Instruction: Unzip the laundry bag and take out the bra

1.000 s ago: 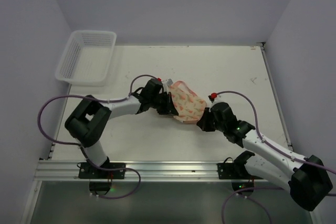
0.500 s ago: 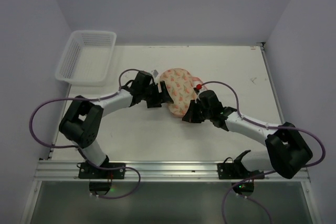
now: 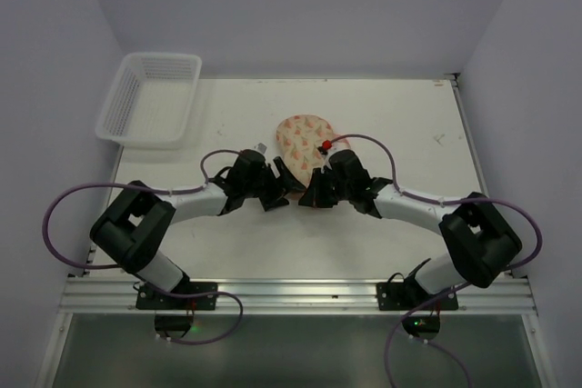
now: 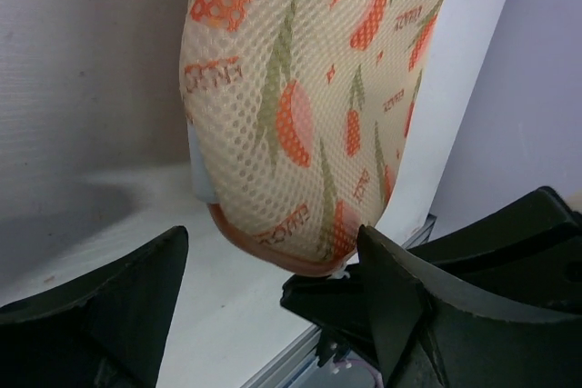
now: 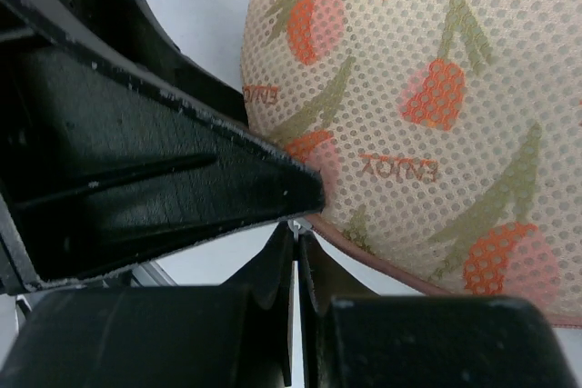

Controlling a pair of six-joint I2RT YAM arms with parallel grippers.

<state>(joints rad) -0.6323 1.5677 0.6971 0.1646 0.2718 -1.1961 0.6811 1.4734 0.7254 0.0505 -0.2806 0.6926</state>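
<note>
The laundry bag [image 3: 298,137], an oval mesh pouch with orange print and pink trim, lies on the white table, its near end raised between my two grippers. My left gripper [image 3: 284,191] stands open, and its fingers straddle the bag's lower end [image 4: 300,106] without closing on it. My right gripper [image 3: 312,195] is shut on the small white zipper pull [image 5: 296,225] at the bag's pink edge [image 5: 409,106]. In the left wrist view the same pull [image 4: 344,272] shows under the trim, pinched by the right gripper's black fingers [image 4: 355,302]. The bra is hidden.
A white plastic lattice basket [image 3: 150,97] stands at the back left corner of the table [image 3: 409,124]. Pale walls close in the left, back and right sides. Purple cables loop out from both arms.
My left gripper let go of the bag and opened. The bag has shifted toward the back and left. My right arm swung left, and both grippers now meet at the bag's near end.
</note>
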